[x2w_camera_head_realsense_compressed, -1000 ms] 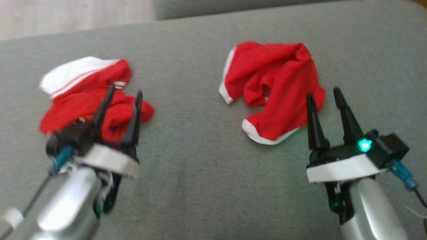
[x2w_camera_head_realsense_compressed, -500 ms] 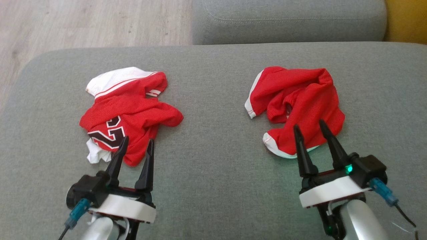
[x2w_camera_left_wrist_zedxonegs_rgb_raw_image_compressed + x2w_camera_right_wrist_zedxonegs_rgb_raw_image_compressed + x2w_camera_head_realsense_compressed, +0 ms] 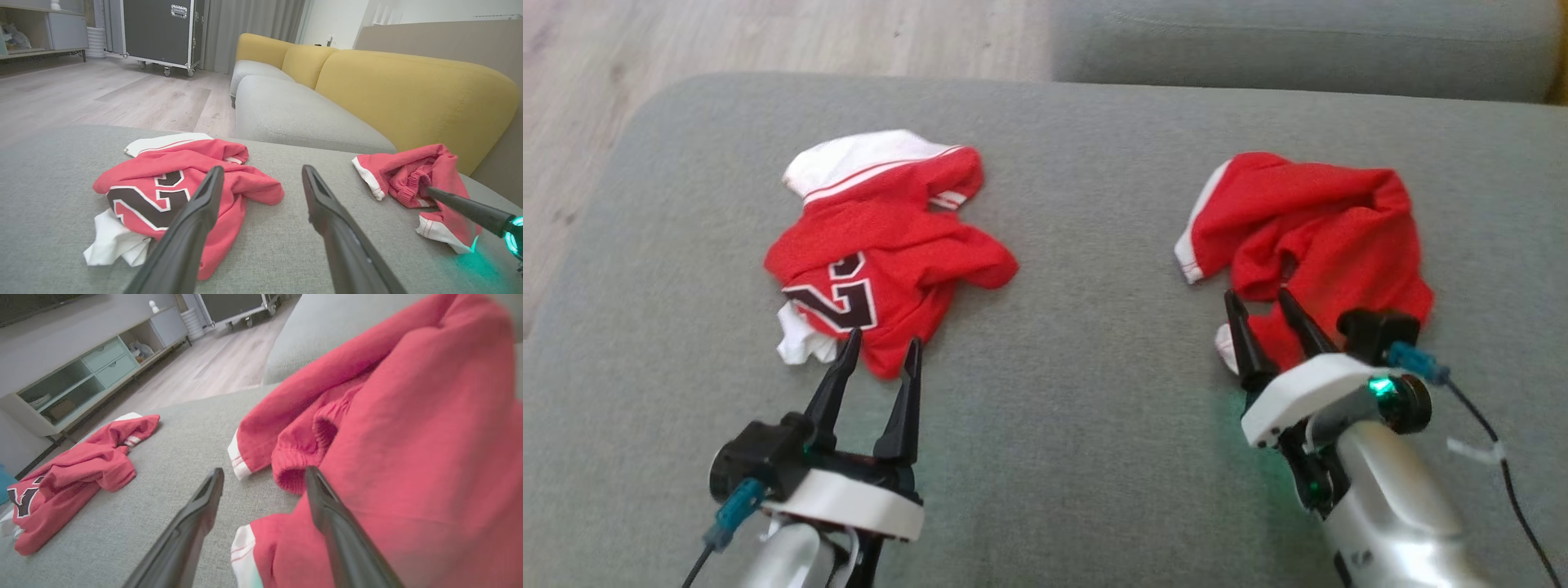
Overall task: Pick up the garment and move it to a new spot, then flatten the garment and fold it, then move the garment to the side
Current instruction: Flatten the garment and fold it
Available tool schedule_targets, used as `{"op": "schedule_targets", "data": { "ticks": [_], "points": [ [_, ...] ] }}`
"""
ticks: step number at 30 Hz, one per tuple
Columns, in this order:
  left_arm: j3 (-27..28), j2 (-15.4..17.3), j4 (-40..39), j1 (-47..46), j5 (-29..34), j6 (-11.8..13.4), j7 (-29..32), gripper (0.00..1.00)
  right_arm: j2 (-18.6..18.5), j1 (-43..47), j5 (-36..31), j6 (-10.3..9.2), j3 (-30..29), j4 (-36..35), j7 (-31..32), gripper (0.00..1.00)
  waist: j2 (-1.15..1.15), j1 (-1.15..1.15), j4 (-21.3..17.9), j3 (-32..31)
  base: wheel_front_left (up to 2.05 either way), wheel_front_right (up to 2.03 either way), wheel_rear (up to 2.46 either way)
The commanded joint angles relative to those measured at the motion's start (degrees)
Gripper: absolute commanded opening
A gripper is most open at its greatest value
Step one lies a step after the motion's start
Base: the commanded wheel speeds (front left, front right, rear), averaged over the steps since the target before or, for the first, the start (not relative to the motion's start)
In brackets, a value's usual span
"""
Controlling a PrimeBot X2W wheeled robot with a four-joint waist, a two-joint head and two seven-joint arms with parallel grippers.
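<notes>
**Change noted:** the right gripper (image 3: 1258, 294) now tips down over the near hem of the red shorts (image 3: 1339, 229). Half a second earlier its tips only reached that hem. Some of the apparent shift is the head camera's own movement. Its fingers stand spread, one over cloth and the other over bare grey cushion (image 3: 1078, 367), with nothing pinched.

**Left gripper (image 3: 883, 338):** likewise spread and drifting slowly, tips just short of the numbered jersey (image 3: 882, 237) at its 6 o'clock edge.

**Location:** the shorts lie crumpled at 2 o'clock on the cushion and the jersey at 10 o'clock, well apart.

**Assessment:** the shorts appear to be the chosen garment. The pick-up looks imminent but is not yet made. Moving, flattening and folding remain outstanding.
</notes>
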Motion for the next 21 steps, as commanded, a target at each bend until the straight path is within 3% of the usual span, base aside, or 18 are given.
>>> {"op": "schedule_targets", "data": {
  "ticks": [1,10,11,12,19,21],
  "points": [
    [2.47,0.13,-1.34,-3.21,0.67,-0.3,-0.61,1.0,-0.09,-2.87,1.19,-0.04,1.27,0.2,-0.03,1.0,0.0,0.0,1.26,0.91,0.0,0.0,0.0],
    [4.03,-1.95,0.09,-4.29,2.24,-2.01,-0.61,1.0,-0.09,-12.44,6.7,-0.04,0.65,15.09,-3.87,1.0,0.0,0.0,4.1,2.83,0.0,0.0,0.0],
    [4.23,-2.11,0.21,-4.3,2.41,-2.17,-0.61,1.0,-0.09,-13.21,7.09,-0.04,0.86,16.2,-4.3,0.6,0.0,0.0,4.22,2.92,0.0,0.0,0.0],
    [4.44,-2.27,0.34,-4.31,2.56,-2.31,-0.61,1.0,-0.09,-13.9,7.6,-0.04,1.3,16.93,-4.71,0.0,0.0,0.0,4.31,2.99,0.0,0.0,0.0],
    [6.24,-2.93,0.93,-3.97,3.37,-2.79,-0.61,1.0,-0.09,-16.13,8.08,-0.04,3.64,16.56,-6.58,0.0,0.0,0.0,3.35,2.51,0.0,0.0,0.0],
    [6.88,-3.14,0.99,-3.76,3.61,-2.96,-0.61,1.0,-0.09,-15.89,6.8,-0.04,3.89,13.19,-6.64,0.0,0.0,0.0,2.65,2.05,0.0,0.0,0.0]
  ]
}}
